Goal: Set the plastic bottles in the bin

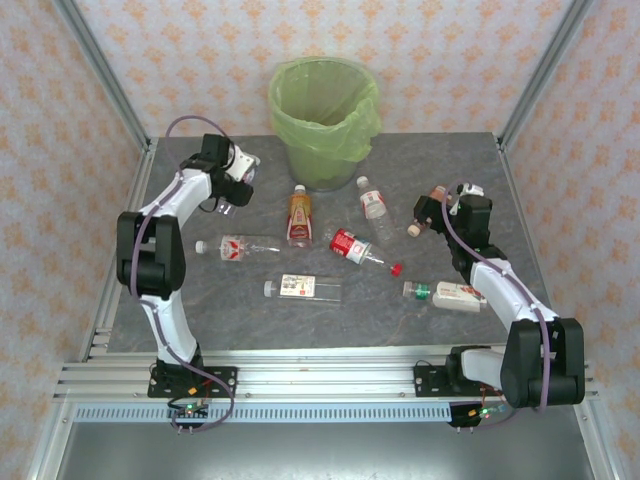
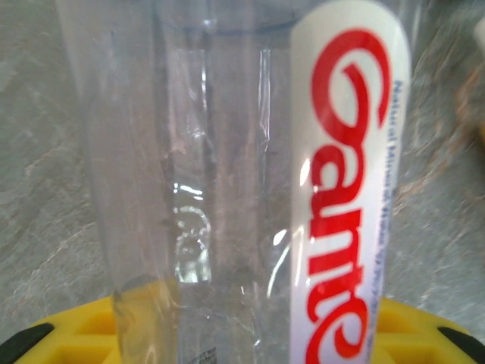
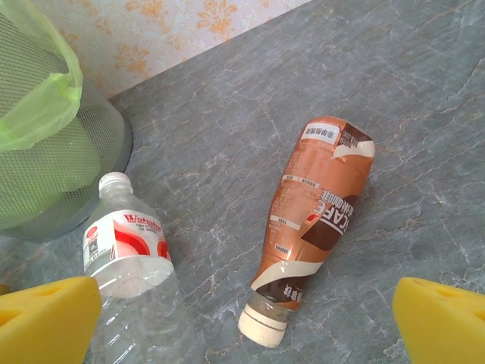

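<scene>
Grip set on a clear bottle, bin close by

My left gripper (image 1: 238, 172) is clenched across a clear bottle with a white, red-lettered label (image 2: 348, 189), which I judge ready to carry to the green-lined bin (image 1: 322, 150) nearby. My right gripper (image 3: 242, 318) hangs released over a brown coffee bottle (image 3: 318, 227), jaws straddling it for a pick. The rest, like the orange-labelled bottle (image 1: 299, 215), lie on the grey table (image 1: 380, 320).

1. Round grey mesh bin (image 3: 98, 152): translucent light-green bag liner
2. Clear plastic bottle with a white label strip (image 2: 348, 189): bold red lettering
3. Squat plastic bottle in a brown and copper-orange wrap (image 3: 318, 220): cream cap
4. Flat stone-look tabletop (image 1: 360, 320): grey, pale veining
5. Papered back wall (image 1: 450, 50): pale pink, orange floral repeat
</scene>
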`<state>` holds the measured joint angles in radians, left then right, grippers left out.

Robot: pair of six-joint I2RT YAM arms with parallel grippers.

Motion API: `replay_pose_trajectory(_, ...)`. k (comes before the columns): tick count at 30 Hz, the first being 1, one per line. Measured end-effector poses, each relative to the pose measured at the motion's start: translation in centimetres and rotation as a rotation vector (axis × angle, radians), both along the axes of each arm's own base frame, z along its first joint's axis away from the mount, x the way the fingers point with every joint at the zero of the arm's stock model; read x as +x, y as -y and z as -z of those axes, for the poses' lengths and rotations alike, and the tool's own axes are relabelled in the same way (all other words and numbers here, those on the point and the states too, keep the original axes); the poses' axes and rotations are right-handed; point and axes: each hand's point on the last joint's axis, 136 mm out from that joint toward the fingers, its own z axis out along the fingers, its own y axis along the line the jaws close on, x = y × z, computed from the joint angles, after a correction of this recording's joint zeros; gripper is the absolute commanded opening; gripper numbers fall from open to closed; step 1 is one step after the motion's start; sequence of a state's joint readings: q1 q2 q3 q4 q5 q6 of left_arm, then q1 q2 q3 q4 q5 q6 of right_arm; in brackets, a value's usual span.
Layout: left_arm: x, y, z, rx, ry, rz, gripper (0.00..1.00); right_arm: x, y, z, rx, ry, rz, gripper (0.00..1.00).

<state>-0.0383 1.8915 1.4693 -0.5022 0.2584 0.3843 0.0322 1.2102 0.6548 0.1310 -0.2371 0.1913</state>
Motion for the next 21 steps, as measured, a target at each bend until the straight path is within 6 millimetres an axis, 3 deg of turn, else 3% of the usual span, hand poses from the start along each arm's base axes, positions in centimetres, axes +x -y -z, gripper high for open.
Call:
replay_pose_trajectory(5,-1.1,-0.1,-2.2,-0.11,0.116,-0.147,0.47,-0.2,0.0,0.2,0.034,-0.017,0.022,0.99)
replay_pose_trajectory(12,-2.8,0.7,-4.8,-0.282,0.245,-0.319,0.47,-1.1,0.9,-1.7,0.072,0.055,0.094,0.99)
replay_pose_trajectory(15,-3.3,1.8,-7.1,-0.347,0.302,-0.361,0.47,-1.3,0.2,-1.2,0.091,0.054,0.061,0.99)
replay_pose_trajectory(21,-3.6,5.2,-13.7,-0.452,0.438,-0.353,0.47,-2.1,-0.5,0.7,0.107,0.022,0.021,0.99)
